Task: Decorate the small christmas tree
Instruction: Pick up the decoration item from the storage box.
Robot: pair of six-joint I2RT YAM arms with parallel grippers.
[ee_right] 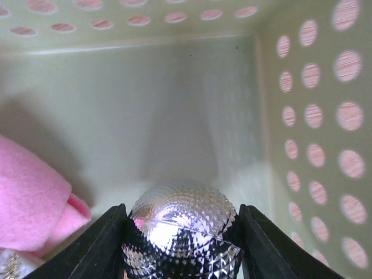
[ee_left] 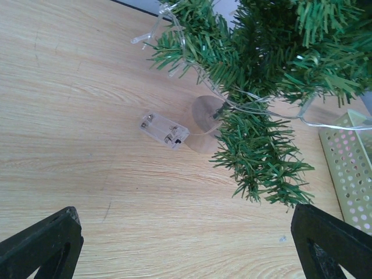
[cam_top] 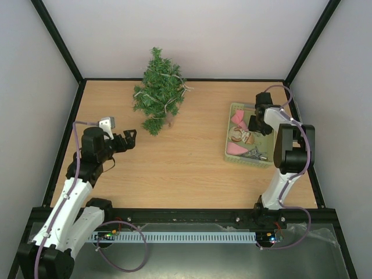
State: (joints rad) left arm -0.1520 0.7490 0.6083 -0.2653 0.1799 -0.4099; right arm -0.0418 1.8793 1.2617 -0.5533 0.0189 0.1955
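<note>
The small christmas tree (cam_top: 160, 93) sits far-centre on the table (cam_top: 192, 168) — its top cut off in the left wrist view. The left gripper (cam_top: 129, 138) hangs released near it; the right gripper (ee_right: 181, 250), in the basket (cam_top: 231, 152), clenches a half-hidden silver ball (ee_right: 181, 218).

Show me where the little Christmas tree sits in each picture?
Top external: tree, upper middle, left of centre.
Left wrist: tree fills the upper right.
Right wrist: no tree, just a gripped silver bauble.
Shared landmark: green holed basket, seen in all three.
</note>
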